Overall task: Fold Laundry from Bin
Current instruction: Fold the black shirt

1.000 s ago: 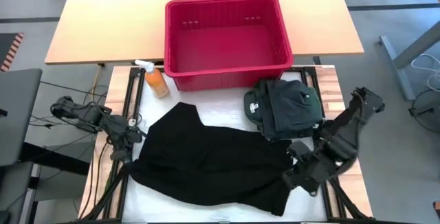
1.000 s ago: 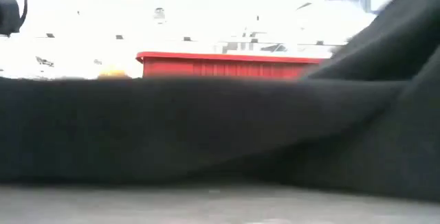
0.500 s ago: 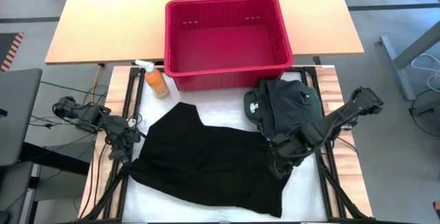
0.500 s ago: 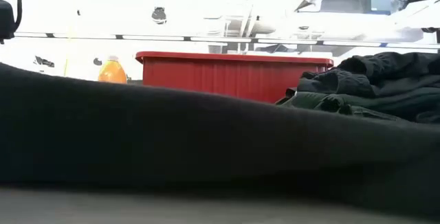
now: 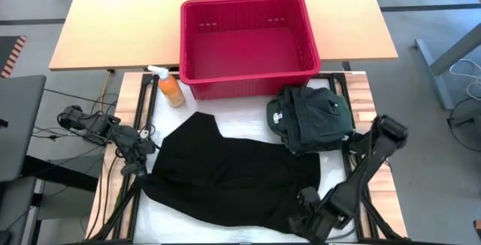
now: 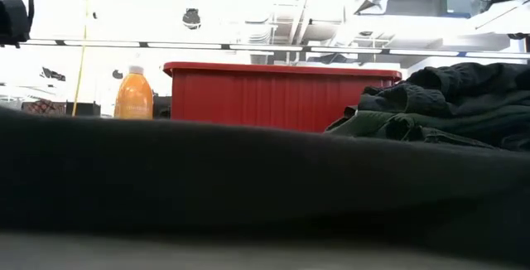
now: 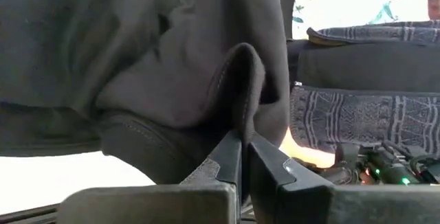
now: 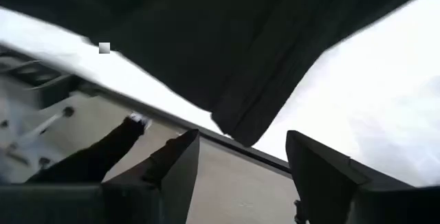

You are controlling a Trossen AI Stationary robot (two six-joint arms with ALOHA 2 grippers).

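Here black garment just beyond right hand.

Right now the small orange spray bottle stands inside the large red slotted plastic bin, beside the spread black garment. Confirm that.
Not inside. The high view shows the orange spray bottle standing outside the red bin, at its near-left corner. The black garment lies spread out nearby, as stated.
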